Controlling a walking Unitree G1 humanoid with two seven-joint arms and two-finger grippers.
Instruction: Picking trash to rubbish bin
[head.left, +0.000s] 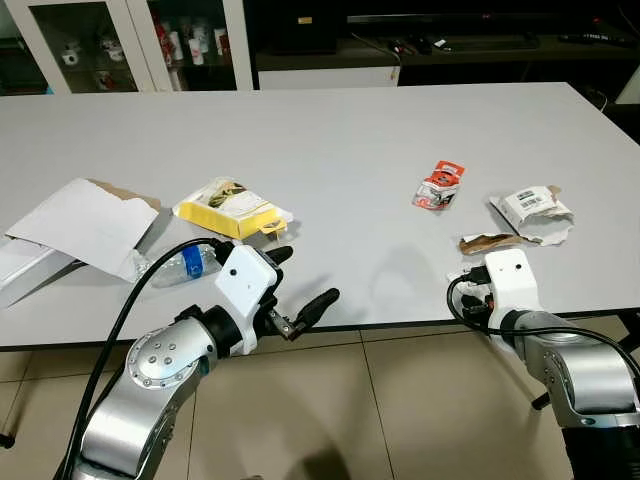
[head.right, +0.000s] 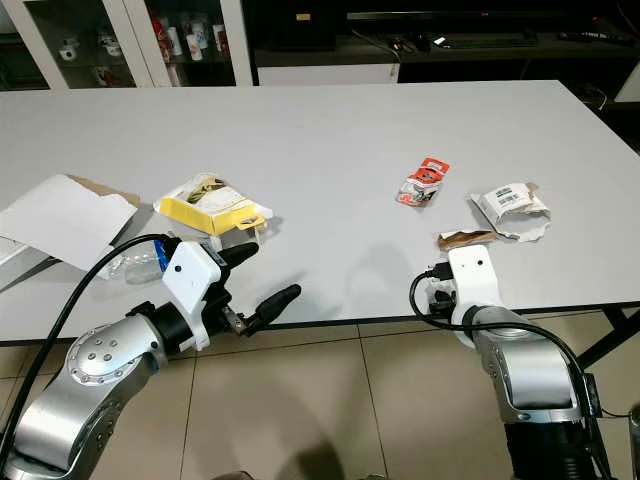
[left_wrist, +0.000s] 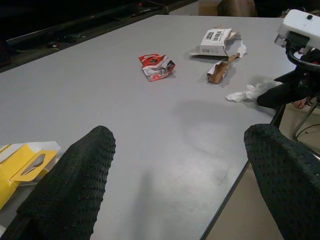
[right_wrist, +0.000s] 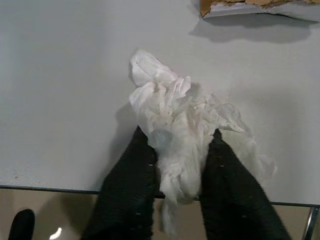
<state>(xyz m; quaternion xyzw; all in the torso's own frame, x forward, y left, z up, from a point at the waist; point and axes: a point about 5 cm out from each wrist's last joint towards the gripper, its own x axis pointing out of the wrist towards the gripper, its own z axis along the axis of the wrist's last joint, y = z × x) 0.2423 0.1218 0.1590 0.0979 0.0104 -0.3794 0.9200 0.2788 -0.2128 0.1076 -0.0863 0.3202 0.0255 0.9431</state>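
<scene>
A crumpled white tissue (right_wrist: 182, 132) lies at the near edge of the white table (head.left: 330, 140). The right gripper (right_wrist: 182, 165) has its two black fingers (right_wrist: 132, 185) pinched on the tissue, one on each side.

Just past the tissue sits a torn brown paper scrap (head.left: 487, 242). Next to that is a ripped white package with a label (head.left: 532, 212). A red snack wrapper (head.left: 439, 186) lies a bit farther in.

The left gripper (head.left: 295, 300) hangs at the table's near edge with its fingers spread apart, holding nothing. Close by are a yellow pack (head.left: 232, 208), a clear plastic bottle with a blue label (head.left: 185, 264) and a white cardboard sheet (head.left: 85, 222).

A cabinet with glass doors (head.left: 130, 40) stands behind the table.
</scene>
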